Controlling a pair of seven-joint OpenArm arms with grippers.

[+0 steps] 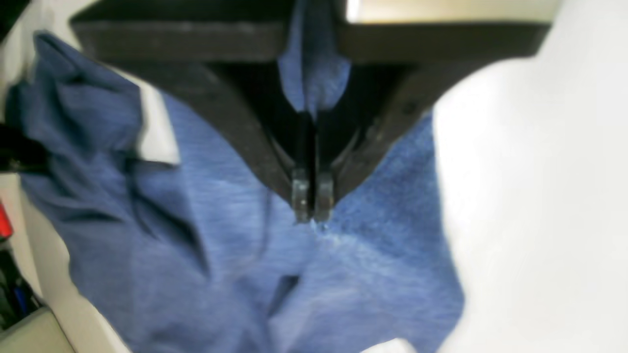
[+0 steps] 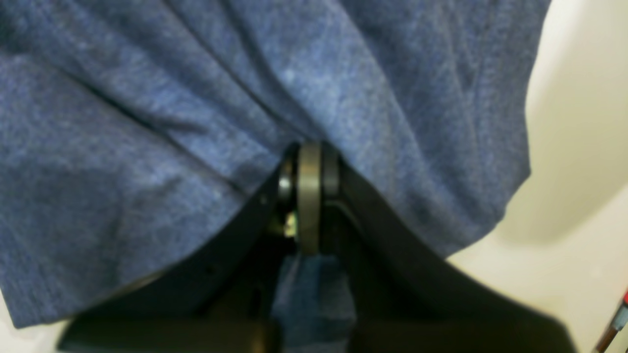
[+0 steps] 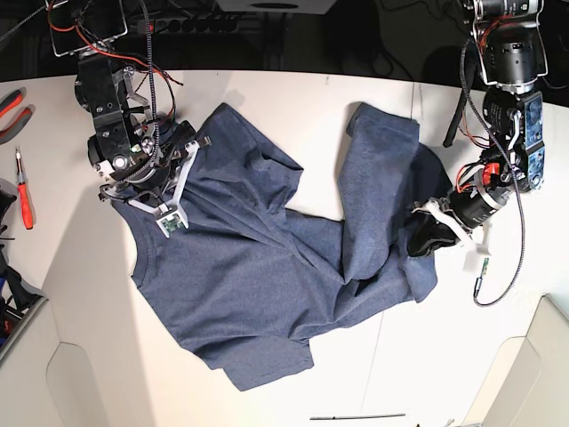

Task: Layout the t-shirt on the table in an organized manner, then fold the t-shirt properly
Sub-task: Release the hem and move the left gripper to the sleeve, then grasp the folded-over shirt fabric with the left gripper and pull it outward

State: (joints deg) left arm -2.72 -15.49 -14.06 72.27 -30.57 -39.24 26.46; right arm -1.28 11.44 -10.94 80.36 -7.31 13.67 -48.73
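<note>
Surface: the table (image 3: 267,98) is lying off-white and matte under everything, with a thin dark seam running across its near part; a dark, cable-strewn strip is showing beyond its far edge.
Left gripper (image 1: 312,198): its jaws are pressing together on a tuck of blue cloth, a tongue of the fabric is poking up between the black fingers behind the tips, and in the base view it is sitting at the shirt's edge on that view's right.
Right gripper (image 2: 309,196): its jaws are likewise pinching the cloth, with a strip of fabric trailing down between the fingers and the rest of the shirt spreading above the tips; in the base view it is working at the shirt's upper corner on that view's left.
T-shirt (image 3: 258,285): one heathered navy-blue garment is lying rumpled across the middle of the table, one part spreading flat toward the near edge, another part folding over in a ridge toward the left gripper; no lettering is showing.
Tools: red-handled pliers (image 3: 11,105) and a red-handled screwdriver (image 3: 24,197) are lying at the table's edge on the base view's left, well apart from the shirt.
Containers: a pale, partly cropped bin (image 3: 27,334) is showing at the base view's lower left; its contents are too hidden to tell.
Count: two grippers, one shirt, two hand tools.
</note>
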